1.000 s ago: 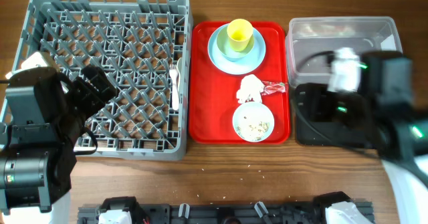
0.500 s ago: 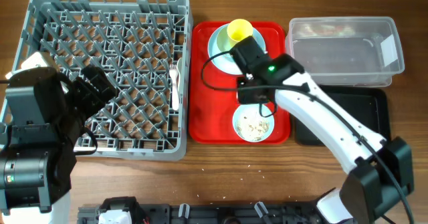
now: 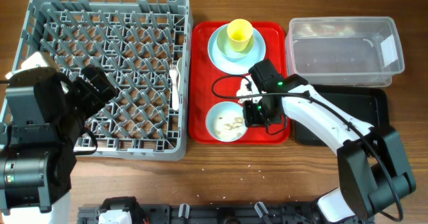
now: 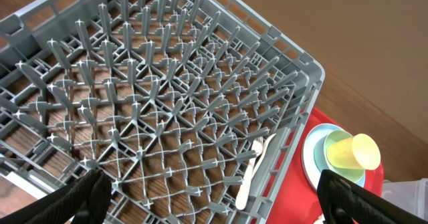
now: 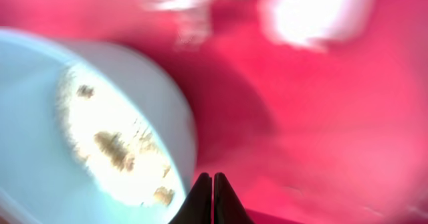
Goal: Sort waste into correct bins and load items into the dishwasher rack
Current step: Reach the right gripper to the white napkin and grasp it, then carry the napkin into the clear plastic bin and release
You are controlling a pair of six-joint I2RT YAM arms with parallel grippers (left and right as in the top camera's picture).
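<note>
Pale blue bowl on red tray; right gripper closed just beside

Moulded grey plastic rack on grained wood table; glossy red tray.

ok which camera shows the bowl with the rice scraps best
Overhead: the bowl is sharp on the red tray, with the scraps visible inside. The right wrist view has it close but blurred and cut off. The left wrist view misses it entirely.
</note>
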